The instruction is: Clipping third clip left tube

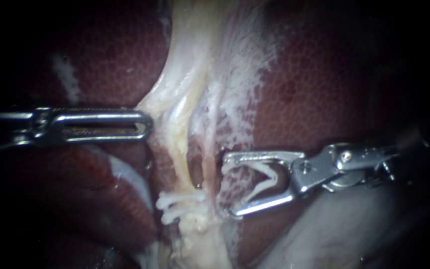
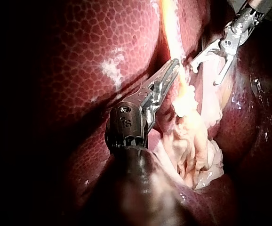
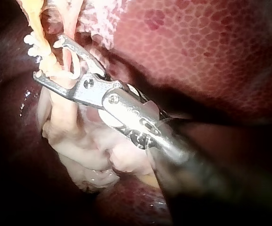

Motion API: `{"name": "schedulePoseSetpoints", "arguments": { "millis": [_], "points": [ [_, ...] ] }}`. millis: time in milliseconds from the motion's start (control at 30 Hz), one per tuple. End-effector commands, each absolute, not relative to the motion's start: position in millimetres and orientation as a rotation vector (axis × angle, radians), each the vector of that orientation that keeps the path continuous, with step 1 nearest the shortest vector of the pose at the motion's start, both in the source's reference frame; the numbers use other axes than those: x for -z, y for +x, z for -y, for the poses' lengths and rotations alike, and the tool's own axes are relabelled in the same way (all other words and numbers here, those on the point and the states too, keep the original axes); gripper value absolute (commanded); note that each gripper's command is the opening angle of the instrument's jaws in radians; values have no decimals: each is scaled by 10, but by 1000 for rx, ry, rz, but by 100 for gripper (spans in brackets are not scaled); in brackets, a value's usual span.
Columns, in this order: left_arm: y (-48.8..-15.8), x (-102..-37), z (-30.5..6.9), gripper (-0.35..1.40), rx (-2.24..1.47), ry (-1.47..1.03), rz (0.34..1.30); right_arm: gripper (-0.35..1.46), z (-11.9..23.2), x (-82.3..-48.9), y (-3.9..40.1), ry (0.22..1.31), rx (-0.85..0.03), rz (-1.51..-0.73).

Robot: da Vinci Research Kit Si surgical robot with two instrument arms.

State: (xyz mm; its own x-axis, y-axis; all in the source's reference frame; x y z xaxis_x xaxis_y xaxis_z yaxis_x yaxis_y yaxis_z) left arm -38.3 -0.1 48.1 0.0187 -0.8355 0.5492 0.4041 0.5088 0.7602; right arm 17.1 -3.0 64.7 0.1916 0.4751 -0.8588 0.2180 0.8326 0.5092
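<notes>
Right instrument holds clip; left tube just beyond tips.

From where I stand, the only backdrop is the liver, a dark red, wet surface netted with a fine honeycomb pattern. In the endoscope view it carries a whitish streak on its left part and a pale frosted patch nearer the middle. The light falls hard on the centre, where the tissue shines and throws small glints, and fades quickly so the edges of every view sink into black. A band of shadow lies across the liver in the right wrist view.
</notes>
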Motion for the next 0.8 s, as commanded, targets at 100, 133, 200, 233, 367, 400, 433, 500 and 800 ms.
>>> {"name": "schedulePoseSetpoints", "arguments": {
  "millis": [100, 133, 200, 233, 367, 400, 433, 500, 800],
  "points": [
    [-384, -476, 3, -35, 1015, 448, 1200, 60, 31, -653, 183, 614, -197, -1391],
    [-384, -474, 4, -35, 1015, 447, 1200, 60, 30, -654, 187, 612, -198, -1391],
    [-384, -472, 5, -35, 1015, 447, 1200, 60, 28, -657, 195, 614, -198, -1391],
    [-383, -472, 5, -35, 1015, 447, 1200, 60, 27, -658, 199, 618, -195, -1393],
    [-381, -471, 6, -35, 1015, 447, 1200, 60, 25, -660, 212, 622, -192, -1395],
    [-381, -471, 6, -35, 1015, 448, 1200, 60, 25, -660, 214, 622, -192, -1395],
    [-381, -471, 6, -35, 1015, 448, 1200, 60, 25, -660, 216, 622, -192, -1395],
    [-381, -471, 6, -35, 1015, 448, 1200, 60, 24, -660, 221, 625, -190, -1396],
    [-381, -471, 6, -35, 1014, 448, 1200, 60, 27, -650, 234, 664, -158, -1409]
  ]
}}
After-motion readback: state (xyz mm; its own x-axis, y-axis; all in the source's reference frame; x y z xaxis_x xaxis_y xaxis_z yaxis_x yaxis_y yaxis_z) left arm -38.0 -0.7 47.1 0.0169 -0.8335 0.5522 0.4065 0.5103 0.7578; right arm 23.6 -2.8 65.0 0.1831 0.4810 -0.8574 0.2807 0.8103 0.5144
